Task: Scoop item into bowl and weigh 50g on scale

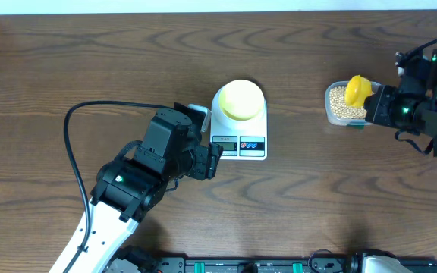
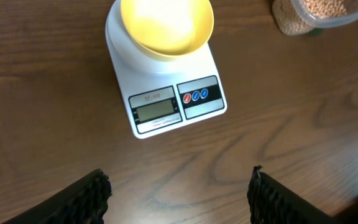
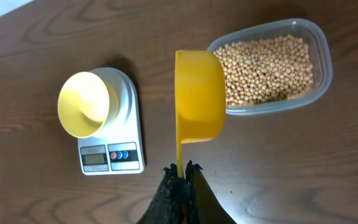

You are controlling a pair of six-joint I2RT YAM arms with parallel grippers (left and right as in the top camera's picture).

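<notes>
The pale yellow bowl (image 1: 240,98) (image 2: 166,25) (image 3: 86,102) stands empty on the round platform of the white scale (image 1: 237,145) (image 2: 160,112) (image 3: 110,158). Tan beans (image 1: 340,102) (image 3: 266,65) (image 2: 328,6) fill a clear container at the right. My right gripper (image 1: 378,106) (image 3: 180,168) is shut on the thin handle of a bright yellow scoop (image 1: 357,89) (image 3: 197,99), whose cup is turned on its side at the container's left end. My left gripper (image 1: 212,161) (image 2: 179,180) is open above bare table, just left of the scale, holding nothing.
The clear plastic container (image 1: 330,114) (image 3: 319,68) (image 2: 303,12) sits right of the scale. A black cable (image 1: 70,152) loops over the table behind the left arm. The brown wooden table (image 1: 51,68) stretches to a pale edge at the far side.
</notes>
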